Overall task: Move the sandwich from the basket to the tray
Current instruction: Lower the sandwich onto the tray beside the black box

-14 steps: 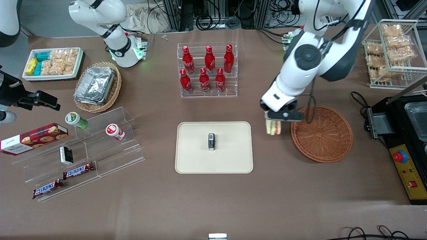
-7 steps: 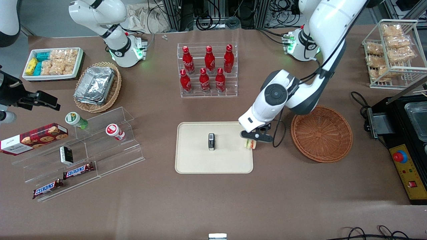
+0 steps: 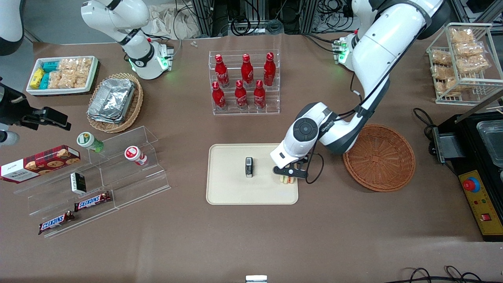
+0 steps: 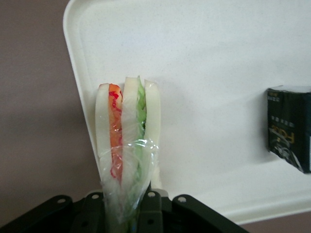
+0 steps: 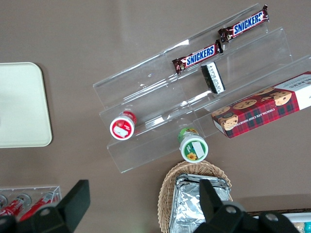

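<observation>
Sandwich pinched upright at its narrow end by the closed tool, low over the tray at its edge nearest the empty basket. Small dark box stands mid-tray, apart from the sandwich.

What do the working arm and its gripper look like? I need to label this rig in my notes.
The left arm has glossy white rounded shells with dark grey joint sections and a round dark cap at the wrist. A black cable loops along it. Its base shows a green light. The gripper, over the tray, is black with two slim fingers.
</observation>
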Controlling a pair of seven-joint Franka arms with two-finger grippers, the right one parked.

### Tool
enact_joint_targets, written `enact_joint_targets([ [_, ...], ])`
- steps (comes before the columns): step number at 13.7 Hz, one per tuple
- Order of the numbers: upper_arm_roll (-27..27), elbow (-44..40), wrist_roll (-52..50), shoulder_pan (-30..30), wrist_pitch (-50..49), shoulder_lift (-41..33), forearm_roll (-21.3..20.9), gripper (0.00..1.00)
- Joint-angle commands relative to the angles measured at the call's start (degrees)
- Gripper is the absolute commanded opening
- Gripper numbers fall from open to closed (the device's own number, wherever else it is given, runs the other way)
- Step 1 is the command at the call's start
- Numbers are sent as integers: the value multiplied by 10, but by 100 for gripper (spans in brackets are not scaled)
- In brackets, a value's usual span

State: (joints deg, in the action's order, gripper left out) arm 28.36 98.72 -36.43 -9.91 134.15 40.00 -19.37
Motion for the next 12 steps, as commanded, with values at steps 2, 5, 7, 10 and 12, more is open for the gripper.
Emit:
enact_joint_targets([
  [2, 5, -17, -40, -2, 11, 26, -32, 99],
  [5, 12, -13, -100, -2, 5, -18, -30, 100],
  [7, 20, -2, -116, 2, -25, -92, -20, 100],
  [10, 19, -1, -102, 4, -112, -199, 69, 100],
  [12, 11, -9, -73, 16, -192, -260, 113, 100],
])
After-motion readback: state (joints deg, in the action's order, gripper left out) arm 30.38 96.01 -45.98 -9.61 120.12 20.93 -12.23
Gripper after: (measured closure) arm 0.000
